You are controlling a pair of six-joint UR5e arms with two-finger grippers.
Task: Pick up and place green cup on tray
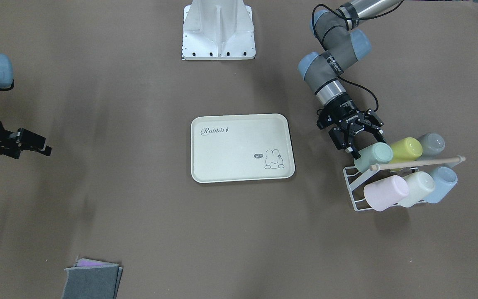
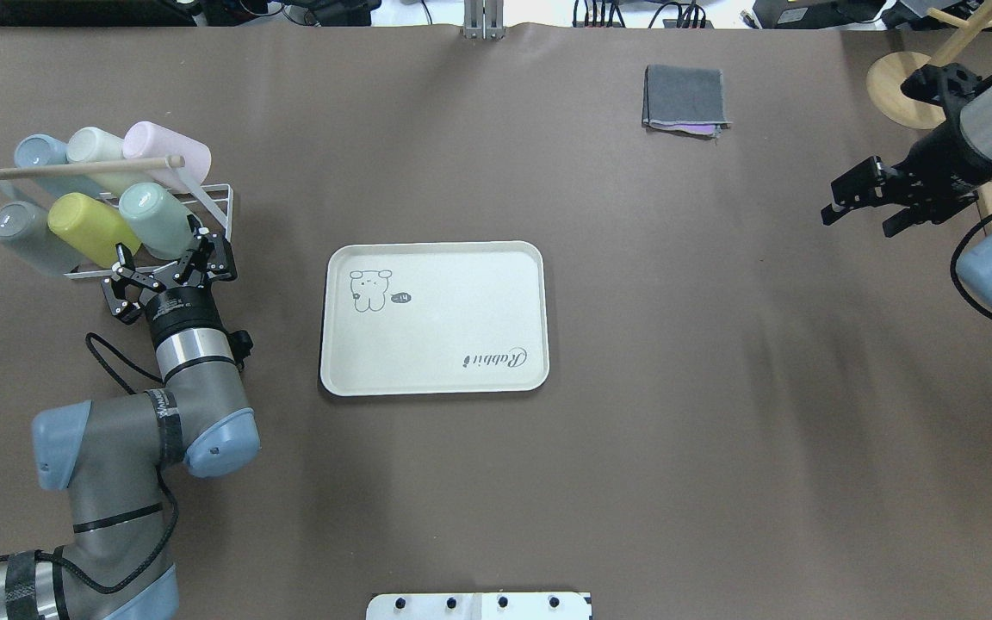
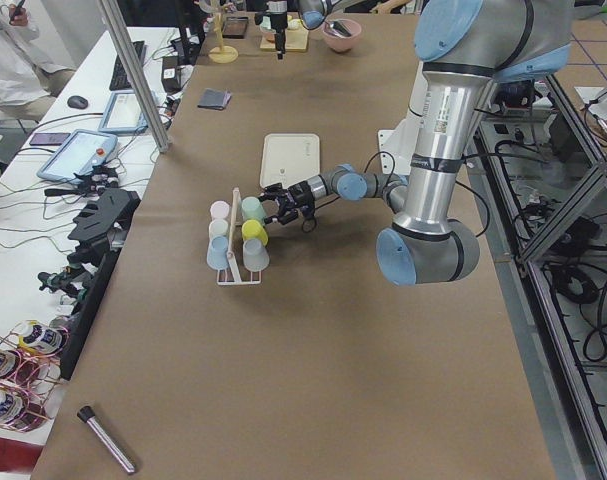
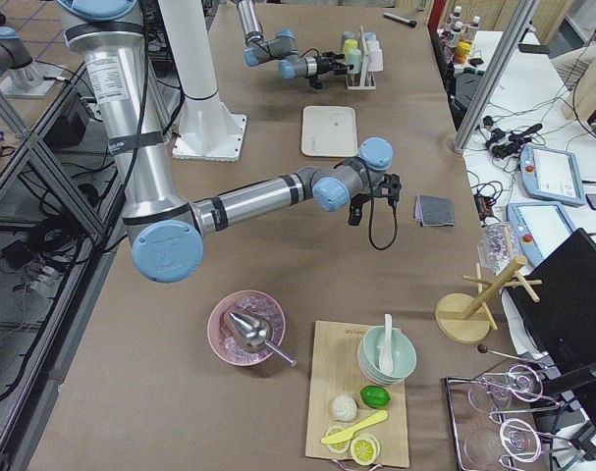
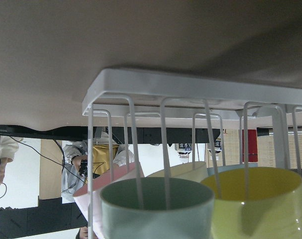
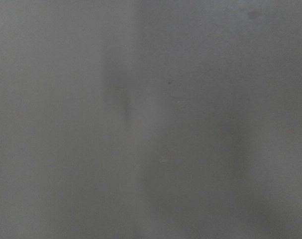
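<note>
The pale mint green cup (image 1: 374,155) hangs tilted on a white wire rack (image 1: 357,195), beside a yellow-green cup (image 1: 406,148). It also shows in the overhead view (image 2: 156,220) and in the left wrist view (image 5: 155,209). My left gripper (image 1: 367,146) is open, with its fingers on either side of the green cup's lower end, close to the rack; it also shows in the overhead view (image 2: 164,250). I cannot tell if the fingers touch the cup. The cream tray (image 1: 230,162) with "Rabbit" script lies empty mid-table (image 2: 461,293). My right gripper (image 2: 855,224) is open and empty, far off above the table.
The rack also holds grey (image 1: 431,143), pink (image 1: 385,193), cream-white (image 1: 417,187) and blue (image 1: 442,182) cups under a wooden bar (image 1: 417,163). A folded grey cloth (image 2: 685,99) lies at the far side. A wooden stand (image 2: 901,77) is at the far right.
</note>
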